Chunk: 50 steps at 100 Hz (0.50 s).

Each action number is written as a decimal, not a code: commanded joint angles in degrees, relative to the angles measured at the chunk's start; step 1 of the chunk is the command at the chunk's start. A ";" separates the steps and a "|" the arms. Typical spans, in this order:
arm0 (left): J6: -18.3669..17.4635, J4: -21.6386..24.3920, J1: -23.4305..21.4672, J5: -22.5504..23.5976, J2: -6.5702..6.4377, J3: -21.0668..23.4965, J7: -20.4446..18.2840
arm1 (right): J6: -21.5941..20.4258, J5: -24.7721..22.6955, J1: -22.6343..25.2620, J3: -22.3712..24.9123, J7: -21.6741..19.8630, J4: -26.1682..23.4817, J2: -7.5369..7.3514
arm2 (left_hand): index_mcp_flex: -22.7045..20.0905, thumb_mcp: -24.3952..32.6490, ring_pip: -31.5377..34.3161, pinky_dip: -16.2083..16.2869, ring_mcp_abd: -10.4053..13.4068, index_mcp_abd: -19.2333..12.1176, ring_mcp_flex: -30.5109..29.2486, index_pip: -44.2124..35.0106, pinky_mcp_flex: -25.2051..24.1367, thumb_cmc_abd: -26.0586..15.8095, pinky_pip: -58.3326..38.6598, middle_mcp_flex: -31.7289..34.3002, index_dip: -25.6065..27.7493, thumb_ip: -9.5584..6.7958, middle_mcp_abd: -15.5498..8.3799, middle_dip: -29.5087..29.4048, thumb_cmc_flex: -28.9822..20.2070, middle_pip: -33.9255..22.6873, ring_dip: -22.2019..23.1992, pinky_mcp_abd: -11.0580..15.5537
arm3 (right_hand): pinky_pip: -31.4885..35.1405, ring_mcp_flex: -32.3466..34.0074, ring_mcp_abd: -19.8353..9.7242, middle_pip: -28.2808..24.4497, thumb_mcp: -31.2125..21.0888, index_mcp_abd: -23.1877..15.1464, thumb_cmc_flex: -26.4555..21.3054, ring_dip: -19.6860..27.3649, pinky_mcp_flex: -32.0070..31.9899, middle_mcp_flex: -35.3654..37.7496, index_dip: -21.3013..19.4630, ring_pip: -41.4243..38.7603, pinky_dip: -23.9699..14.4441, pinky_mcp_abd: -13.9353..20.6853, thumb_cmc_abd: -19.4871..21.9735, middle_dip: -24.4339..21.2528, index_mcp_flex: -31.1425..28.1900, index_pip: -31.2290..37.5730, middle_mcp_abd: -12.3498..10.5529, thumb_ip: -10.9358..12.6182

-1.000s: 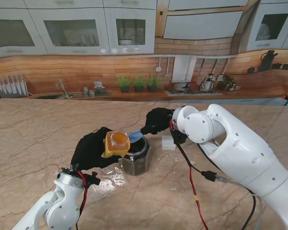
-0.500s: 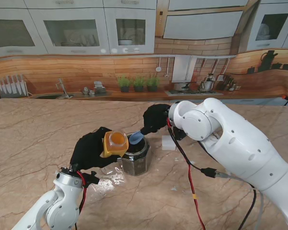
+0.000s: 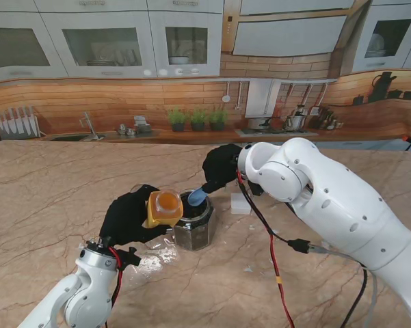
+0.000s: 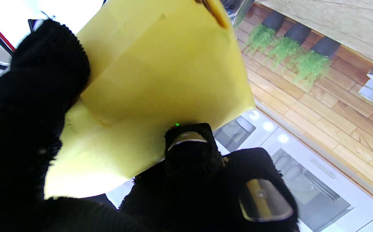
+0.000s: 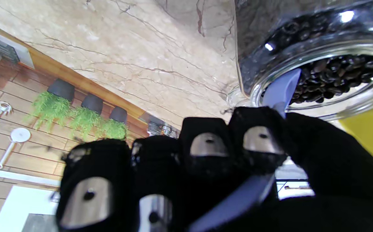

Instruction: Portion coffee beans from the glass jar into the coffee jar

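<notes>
Bystanders on a marble table

A small white block [image 3: 240, 203] sits on the marble table [image 3: 48, 198], which serves as landmark. On the table's nearer part lies a crumpled clear plastic wrap [image 3: 156, 257]. Beyond the table's far edge hangs a printed kitchen backdrop: three potted green plants [image 3: 198, 119] near its middle, a knife rack [image 3: 18, 121] toward the left, a faucet [image 3: 88, 126] beside it, white glass-front cabinets [image 3: 102, 37] higher up, and a black kettle [image 3: 383, 85] at far right.

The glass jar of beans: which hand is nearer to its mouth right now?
Right. The right hand holds the blue scoop dipped into the glass jar mouth; the left hand holds the yellow coffee jar just beside it.
</notes>
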<state>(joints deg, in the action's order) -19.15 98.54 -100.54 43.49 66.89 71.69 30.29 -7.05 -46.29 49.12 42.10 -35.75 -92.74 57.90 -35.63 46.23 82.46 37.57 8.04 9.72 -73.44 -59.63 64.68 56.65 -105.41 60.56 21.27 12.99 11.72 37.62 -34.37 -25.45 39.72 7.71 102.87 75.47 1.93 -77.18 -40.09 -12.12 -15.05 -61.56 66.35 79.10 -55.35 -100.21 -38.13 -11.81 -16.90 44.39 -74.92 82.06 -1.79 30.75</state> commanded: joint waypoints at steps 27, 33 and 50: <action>-0.98 0.58 -1.10 0.06 0.09 0.50 -0.05 | -1.70 -0.83 -3.36 -3.58 0.37 1.49 0.37 | -3.19 12.67 -4.42 -0.74 -3.61 -15.95 0.33 -13.76 -1.46 -12.40 -9.03 6.01 4.66 -8.64 -7.25 4.41 -11.39 -6.09 1.14 6.46 | 14.85 -0.13 -6.91 -3.57 -0.85 -4.51 0.28 -0.03 2.05 4.16 -0.96 -3.82 0.17 4.99 1.66 0.68 -1.82 2.19 1.77 0.78; -1.16 0.79 -1.29 0.09 0.07 0.61 -0.13 | -1.55 -0.51 -4.01 -4.55 0.30 1.71 0.42 | -3.27 12.70 -4.41 -0.74 -3.62 -15.84 0.34 -13.78 -1.46 -12.34 -9.04 6.02 4.66 -8.65 -7.25 4.41 -11.37 -6.10 1.14 6.49 | 14.86 -0.12 -6.93 -3.57 -0.83 -4.55 0.33 -0.04 2.05 4.16 -0.98 -3.81 0.17 5.04 1.69 0.69 -1.83 2.19 1.74 0.78; -1.74 1.36 -1.70 0.06 0.08 0.99 -0.16 | -0.81 0.85 -5.52 -7.31 0.72 3.14 0.68 | -3.38 12.79 -4.29 -0.70 -3.57 -15.86 0.32 -13.75 -1.45 -12.22 -9.12 6.11 4.61 -8.69 -7.15 4.35 -11.39 -6.07 1.15 6.57 | 14.88 -0.12 -7.08 -3.56 -0.78 -4.75 0.39 -0.07 2.05 4.16 -1.07 -3.79 0.19 5.11 1.97 0.72 -1.81 2.16 1.58 0.73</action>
<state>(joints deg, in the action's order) -20.52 99.13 -101.61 43.60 66.87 72.57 30.17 -8.33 -45.88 43.85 35.28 -35.12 -90.18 58.08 -35.63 46.23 82.27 37.57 7.95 9.72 -73.44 -59.63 64.68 56.64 -105.41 60.56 21.27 12.99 11.72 37.62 -34.37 -25.45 40.25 7.64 102.87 75.47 1.49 -77.21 -40.04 -12.59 -14.72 -61.44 66.39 79.10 -55.80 -100.21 -38.10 -11.14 -16.33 44.42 -74.92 82.06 -2.13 30.71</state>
